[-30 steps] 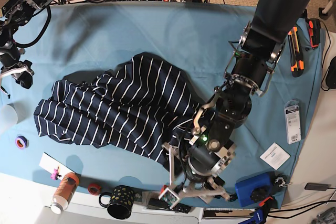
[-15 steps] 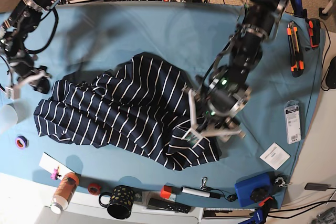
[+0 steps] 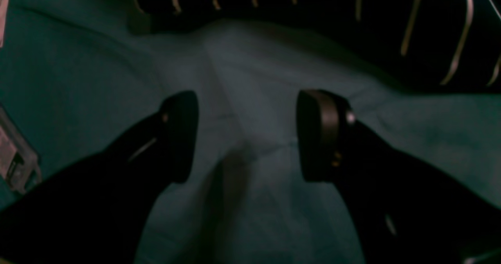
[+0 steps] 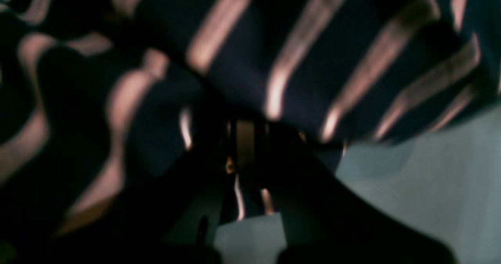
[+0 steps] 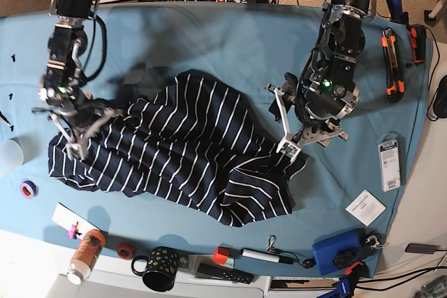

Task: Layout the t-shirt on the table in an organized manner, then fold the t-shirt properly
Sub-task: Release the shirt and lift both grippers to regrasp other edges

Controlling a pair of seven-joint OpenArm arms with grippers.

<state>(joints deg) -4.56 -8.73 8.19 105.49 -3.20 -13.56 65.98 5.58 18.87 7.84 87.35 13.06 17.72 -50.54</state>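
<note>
Striped t-shirt (image 5: 174, 151) lies crumpled across the middle of the teal table (image 5: 209, 40), bunched and unfolded. My right claw (image 5: 77, 130), at the shirt's end on the base view's left, is pinched tight on a fold of the cloth. My left claw (image 5: 307, 127) hangs spread wide over bare table just beside the shirt's other end.

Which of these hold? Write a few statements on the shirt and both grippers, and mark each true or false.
1. The left gripper is open over bare table. True.
2. The right gripper is open and clear of the shirt. False: it is shut on the shirt's edge.
3. The shirt lies flat and spread out. False: it is bunched and creased.
4. A mug stands near the table's front edge. True.
5. The left gripper holds the shirt. False: nothing is between its fingers.
</note>
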